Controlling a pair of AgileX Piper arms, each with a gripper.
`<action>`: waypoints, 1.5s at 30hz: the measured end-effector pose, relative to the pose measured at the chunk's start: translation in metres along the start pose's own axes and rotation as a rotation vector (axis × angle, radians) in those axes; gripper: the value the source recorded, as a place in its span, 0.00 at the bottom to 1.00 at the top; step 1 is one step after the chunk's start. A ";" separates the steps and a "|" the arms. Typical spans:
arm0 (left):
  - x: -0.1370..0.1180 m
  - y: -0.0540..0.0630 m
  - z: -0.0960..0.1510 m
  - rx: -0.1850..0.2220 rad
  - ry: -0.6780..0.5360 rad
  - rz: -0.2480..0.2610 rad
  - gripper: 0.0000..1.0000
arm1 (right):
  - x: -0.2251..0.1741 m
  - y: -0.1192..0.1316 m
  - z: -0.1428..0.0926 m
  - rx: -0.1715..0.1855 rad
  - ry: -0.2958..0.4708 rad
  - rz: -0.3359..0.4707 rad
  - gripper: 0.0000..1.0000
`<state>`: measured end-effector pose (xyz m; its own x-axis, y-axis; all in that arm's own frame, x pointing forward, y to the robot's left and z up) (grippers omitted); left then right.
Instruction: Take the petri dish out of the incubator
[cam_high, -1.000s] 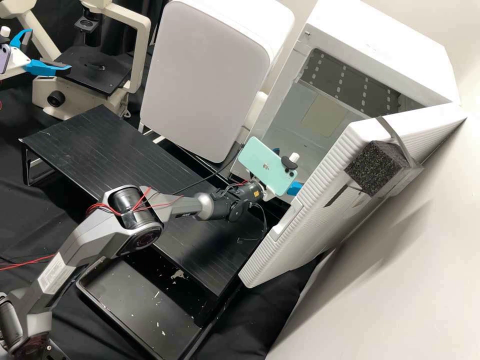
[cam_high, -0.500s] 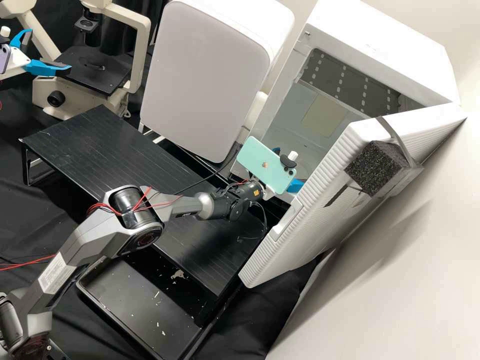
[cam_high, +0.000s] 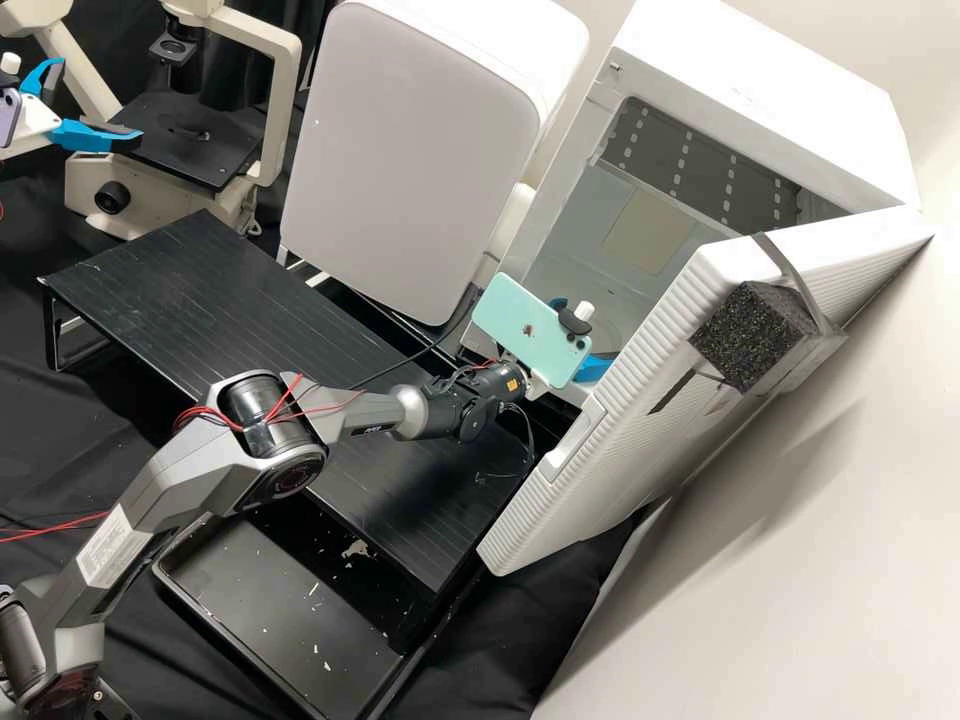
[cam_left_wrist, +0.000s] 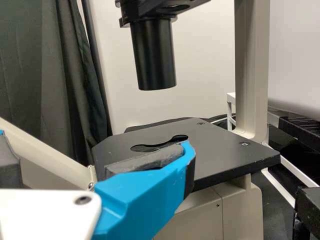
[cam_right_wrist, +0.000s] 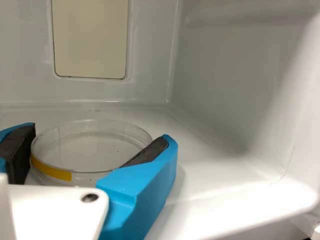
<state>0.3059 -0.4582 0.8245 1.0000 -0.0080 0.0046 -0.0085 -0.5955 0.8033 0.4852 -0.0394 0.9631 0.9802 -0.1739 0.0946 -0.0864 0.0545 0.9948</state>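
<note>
R gripper (cam_right_wrist: 100, 132) spread either side of petri dish (cam_right_wrist: 85, 152) on incubator floor (cam_right_wrist: 215, 175), prob. so it can pinch the sides; contact unclear. L gripper (cam_high: 98, 103) spread, empty, far left nr microscope (cam_high: 283, 110).

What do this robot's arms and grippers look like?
The right arm is dark grey with black, rounded joints, a white label, loose red wires and a black cable. Its gripper is white and bright blue, with a mint-green phone mounted behind. The left gripper is white, with blue fingers and dark grey pads.
</note>
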 end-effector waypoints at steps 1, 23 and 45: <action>0.000 0.000 0.000 0.000 0.000 0.000 1.00 | 0.000 0.000 0.000 0.000 0.000 0.000 0.00; 0.000 0.000 0.000 0.000 0.000 0.000 1.00 | -0.040 -0.002 0.002 0.024 0.033 0.038 0.00; 0.000 0.000 0.000 0.000 0.000 0.000 1.00 | -0.153 0.015 0.006 0.075 0.136 0.184 0.00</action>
<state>0.3059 -0.4582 0.8245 1.0000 -0.0080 0.0046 -0.0085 -0.5955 0.8033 0.3330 -0.0179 0.9638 0.9613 -0.0337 0.2734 -0.2736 -0.0012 0.9619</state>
